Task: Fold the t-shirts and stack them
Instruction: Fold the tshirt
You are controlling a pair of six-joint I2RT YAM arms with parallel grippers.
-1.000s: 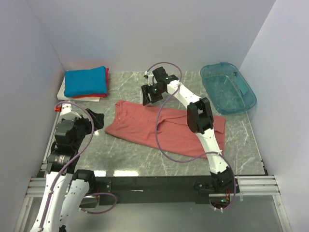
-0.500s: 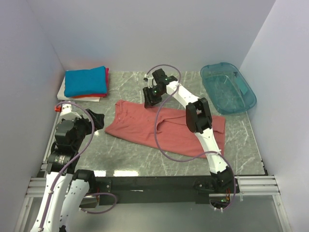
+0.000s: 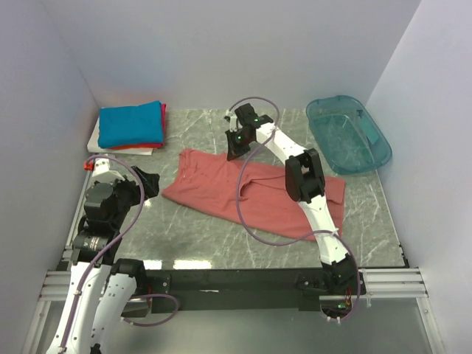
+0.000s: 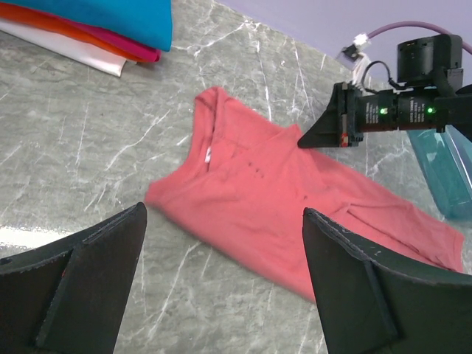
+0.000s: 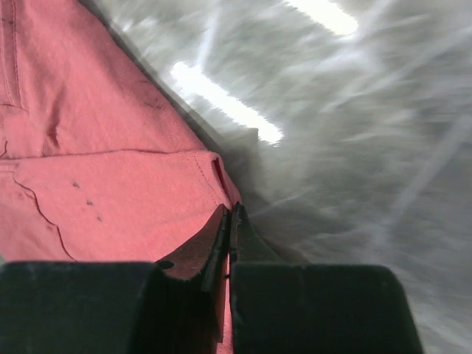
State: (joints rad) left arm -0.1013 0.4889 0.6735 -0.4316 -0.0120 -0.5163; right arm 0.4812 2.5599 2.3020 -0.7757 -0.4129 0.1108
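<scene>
Claw of right arm (image 5: 228,215) pinches edge of salmon-pink shirt (image 3: 214,188); left claw (image 4: 223,214) gapes wide, empty.

- No text, brand, number or sign can be read in any view.
- A small white patch (image 4: 209,153) at the neckline of the salmon-pink cloth t-shirt (image 4: 280,199) is too small to read.

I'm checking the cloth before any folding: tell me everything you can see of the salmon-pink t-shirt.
The salmon-pink t-shirt is soft, lightly creased cloth. It lies flat in a long slanted shape on the grey marbled table, with its neckline at the left end. The right pincer is shut on its far edge, by a stitched hem. The arm's cable crosses above it.
</scene>
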